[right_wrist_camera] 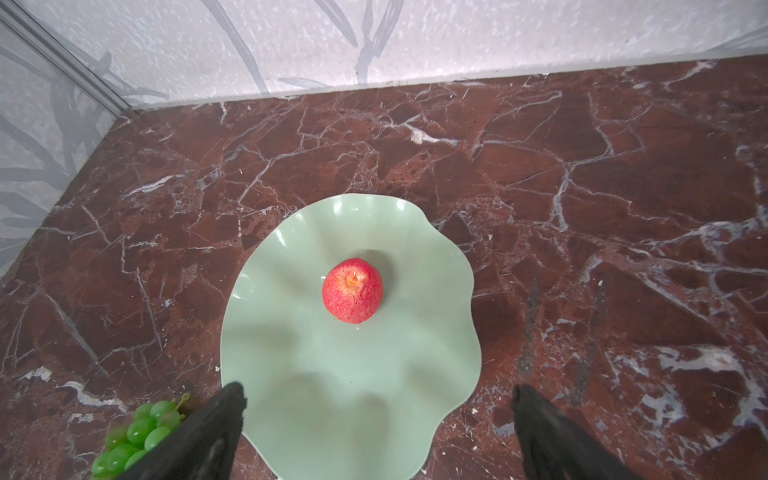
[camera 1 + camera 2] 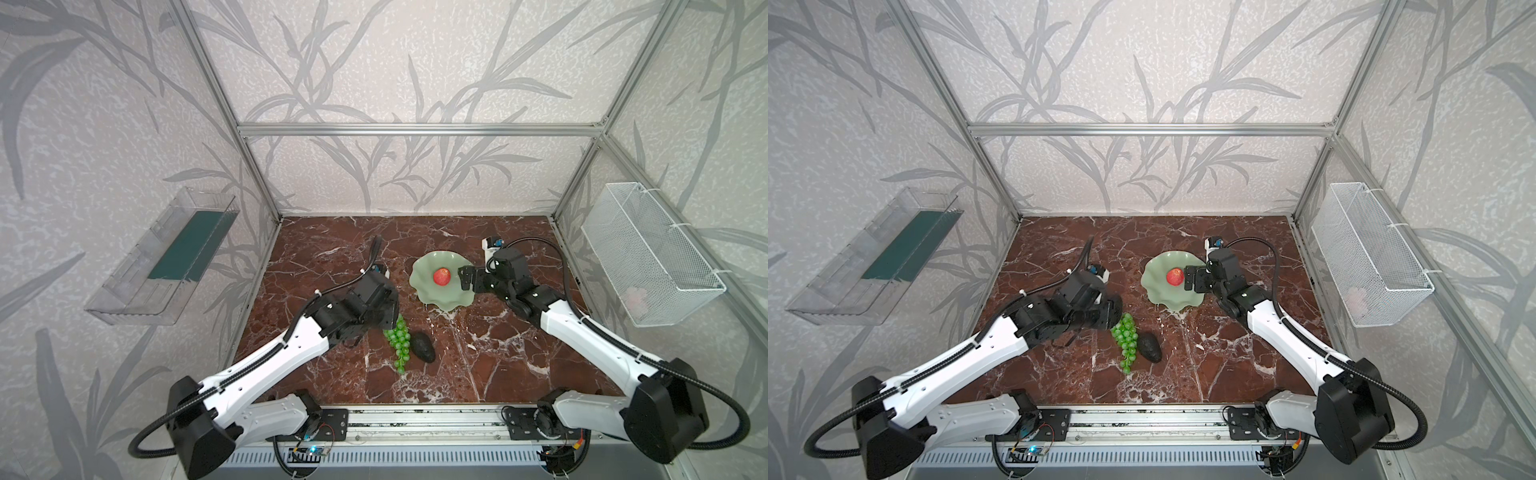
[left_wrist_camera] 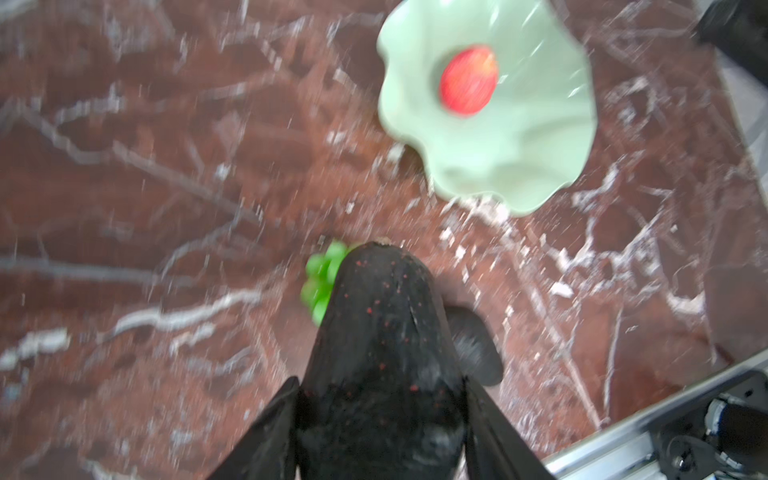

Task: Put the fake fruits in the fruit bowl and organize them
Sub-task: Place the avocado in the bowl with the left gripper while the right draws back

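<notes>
The marble tabletop is spread beneath both claws. The fruit bowl, pale mint with a wavy rim, is set on it directly in front of the right claw. Its near rim is seen between and below that claw's fingers. The right claw is released, its jaws spread wide with nothing between them, and it is hung just above the bowl's edge.

The grape bunch is laid on the marble just below and in front of the left claw, and it is partly hidden behind what that claw carries. The left claw is clenched on the held avocado: dark fingers are pressed against both of its flanks, and its narrow end is pointed forward, away from the claw and towards the bowl. The second avocado is left on the marble just beside the grapes, on the side turned away from the left arm.

The apple, small and red, is seated near the bowl's middle, ahead of the right claw and apart from its fingers.
</notes>
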Robot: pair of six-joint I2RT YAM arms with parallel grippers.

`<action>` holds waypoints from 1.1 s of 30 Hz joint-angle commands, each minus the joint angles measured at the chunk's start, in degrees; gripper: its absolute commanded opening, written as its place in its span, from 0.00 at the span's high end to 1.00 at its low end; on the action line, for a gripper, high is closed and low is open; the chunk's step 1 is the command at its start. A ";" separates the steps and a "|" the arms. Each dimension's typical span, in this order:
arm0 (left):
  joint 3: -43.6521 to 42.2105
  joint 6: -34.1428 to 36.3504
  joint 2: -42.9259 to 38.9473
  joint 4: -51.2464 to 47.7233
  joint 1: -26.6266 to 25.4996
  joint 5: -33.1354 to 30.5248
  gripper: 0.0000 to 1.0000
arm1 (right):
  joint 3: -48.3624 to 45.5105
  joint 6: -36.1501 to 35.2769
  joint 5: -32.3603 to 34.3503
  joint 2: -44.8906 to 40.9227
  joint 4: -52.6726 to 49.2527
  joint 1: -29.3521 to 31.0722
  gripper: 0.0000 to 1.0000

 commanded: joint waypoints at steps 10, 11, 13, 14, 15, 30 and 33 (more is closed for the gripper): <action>26.12 8.02 30.80 5.12 2.92 5.77 0.44 | -5.69 -0.03 2.55 -15.50 -6.15 -1.98 0.00; 28.13 8.02 33.17 4.41 3.00 5.94 0.44 | -5.93 -0.10 2.50 -16.18 -6.64 -2.16 0.00; 31.18 7.53 37.26 3.55 3.26 6.37 0.44 | -6.18 -0.23 2.50 -16.94 -7.20 -2.31 0.00; 32.42 7.06 39.19 3.22 3.37 6.82 0.44 | -6.27 -0.34 2.50 -17.21 -7.44 -2.43 0.00; 33.48 6.64 40.94 3.12 3.53 7.08 0.44 | -6.48 -0.30 2.58 -17.45 -7.49 -2.53 0.01; 41.76 0.66 54.83 1.22 4.14 7.49 0.45 | -6.88 -1.20 0.92 -17.15 -7.33 -3.92 0.00; 42.85 0.29 56.07 0.77 4.24 7.72 0.44 | -6.93 -1.22 0.74 -17.15 -7.35 -4.20 0.01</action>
